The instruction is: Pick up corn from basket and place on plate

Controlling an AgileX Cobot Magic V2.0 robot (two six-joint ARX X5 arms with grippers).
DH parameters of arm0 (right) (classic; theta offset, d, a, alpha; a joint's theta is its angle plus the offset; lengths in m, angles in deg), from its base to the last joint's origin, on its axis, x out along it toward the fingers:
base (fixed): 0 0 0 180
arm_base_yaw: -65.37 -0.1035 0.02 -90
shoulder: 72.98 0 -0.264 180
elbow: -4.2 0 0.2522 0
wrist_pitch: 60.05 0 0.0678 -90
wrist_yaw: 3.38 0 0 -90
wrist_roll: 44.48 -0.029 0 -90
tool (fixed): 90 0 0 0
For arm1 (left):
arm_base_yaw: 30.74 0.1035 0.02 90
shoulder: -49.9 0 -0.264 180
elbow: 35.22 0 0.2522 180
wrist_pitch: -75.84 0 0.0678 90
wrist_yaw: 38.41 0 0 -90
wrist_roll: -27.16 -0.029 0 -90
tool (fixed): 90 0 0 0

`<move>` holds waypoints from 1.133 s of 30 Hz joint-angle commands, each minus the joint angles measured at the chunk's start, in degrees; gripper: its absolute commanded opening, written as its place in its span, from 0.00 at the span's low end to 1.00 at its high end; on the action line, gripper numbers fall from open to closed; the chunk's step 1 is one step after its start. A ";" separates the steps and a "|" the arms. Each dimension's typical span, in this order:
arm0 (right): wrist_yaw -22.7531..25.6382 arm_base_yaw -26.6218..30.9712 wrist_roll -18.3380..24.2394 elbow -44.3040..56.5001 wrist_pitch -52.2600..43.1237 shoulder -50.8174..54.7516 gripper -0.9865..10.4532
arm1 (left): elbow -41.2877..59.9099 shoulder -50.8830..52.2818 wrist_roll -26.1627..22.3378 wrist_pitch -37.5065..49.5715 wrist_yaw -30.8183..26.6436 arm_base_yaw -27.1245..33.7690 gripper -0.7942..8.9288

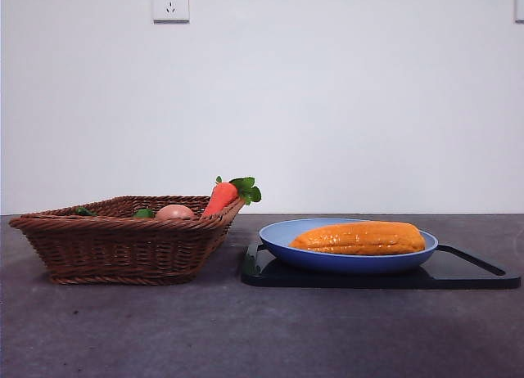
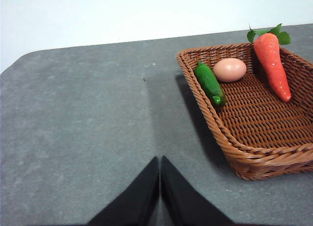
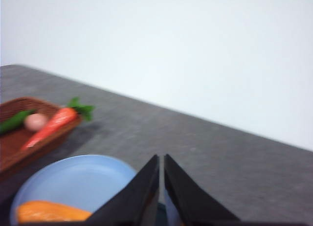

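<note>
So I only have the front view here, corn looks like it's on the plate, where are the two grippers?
Observer: The right gripper is shut and empty, up above the round light-blue plastic plate.
Operator: And the left one?
Observer: The left gripper is shut over bare table beside the square brown wicker basket.
Operator: I see green in the basket, what is it?
Observer: A long green cucumber-like vegetable, lying next to the pale pink egg-shaped piece.
Operator: Corn touching anything else?
Observer: The long orange-yellow ridged corn lies alone on the plate.
</note>
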 commanded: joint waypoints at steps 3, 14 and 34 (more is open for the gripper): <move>6.12 0.39 -0.61 8.13 -2.51 7.65 0.09 | 1.05 0.04 0.24 -1.84 0.07 0.22 0.09; 10.78 0.33 -0.76 20.09 -2.71 19.37 0.09 | 1.05 0.04 0.24 -1.84 0.07 0.22 0.09; 10.73 0.35 -1.75 23.21 6.75 20.92 0.09 | 1.05 0.04 0.24 -1.84 0.07 0.22 0.09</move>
